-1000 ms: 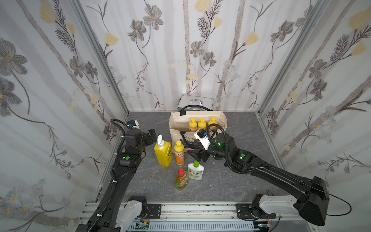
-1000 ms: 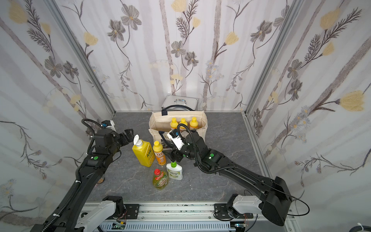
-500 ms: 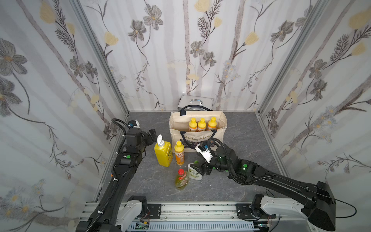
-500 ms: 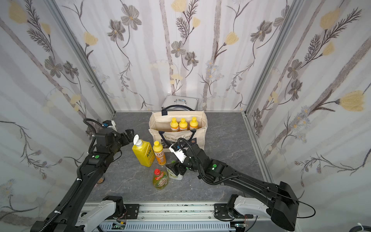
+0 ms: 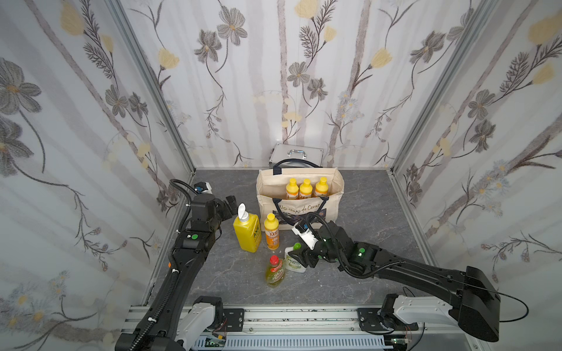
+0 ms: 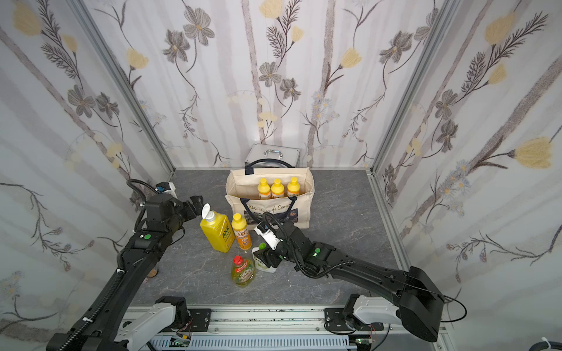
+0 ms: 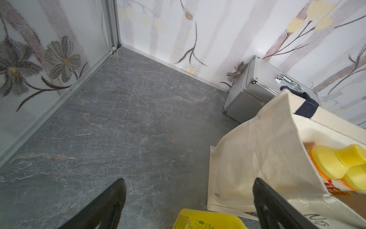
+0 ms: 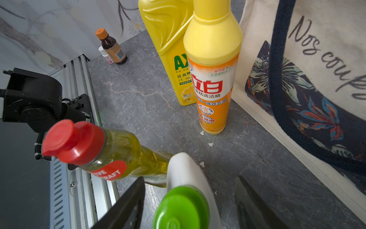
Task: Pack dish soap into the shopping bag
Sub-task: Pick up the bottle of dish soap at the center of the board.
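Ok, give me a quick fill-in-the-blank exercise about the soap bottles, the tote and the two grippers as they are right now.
1. The shopping bag holds ___ orange bottles.
2. The right gripper straddles the white bottle whose cap is ___.
3. The clear yellow-green bottle outside the bag has a ___ cap.
4. The left gripper is ___, with nothing between its jaws.

Missing words: three; green; red; open.

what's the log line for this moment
right gripper open, straddling green-capped bottle | left gripper open, empty | shopping bag: three orange bottles inside
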